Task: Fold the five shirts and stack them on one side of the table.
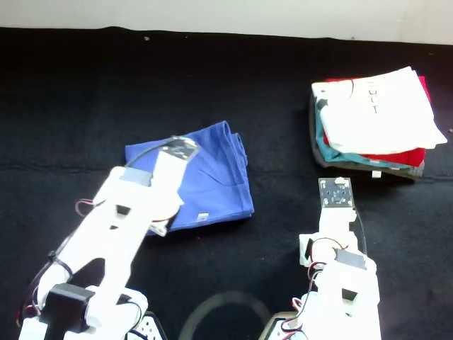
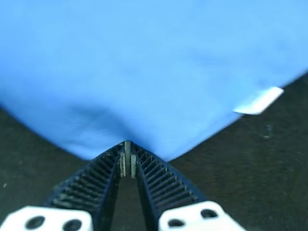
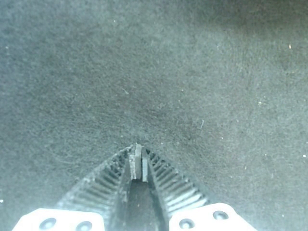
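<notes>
A folded blue shirt (image 1: 216, 177) lies left of the table's middle, with a white tag (image 1: 202, 217) on its near edge. My left arm (image 1: 134, 205) leans over its near-left part. In the left wrist view my left gripper (image 2: 127, 150) is shut, its tips at a corner of the blue shirt (image 2: 154, 62); no cloth shows between the jaws. At the far right sits a stack of folded shirts (image 1: 375, 120), a white one on top, red and teal ones below. My right gripper (image 3: 138, 155) is shut over bare black cloth, just in front of that stack.
A black cloth (image 1: 283, 85) covers the whole table. The right arm (image 1: 338, 234) stands near the front edge, right of centre. The white tag (image 2: 259, 101) shows beside the shirt's edge.
</notes>
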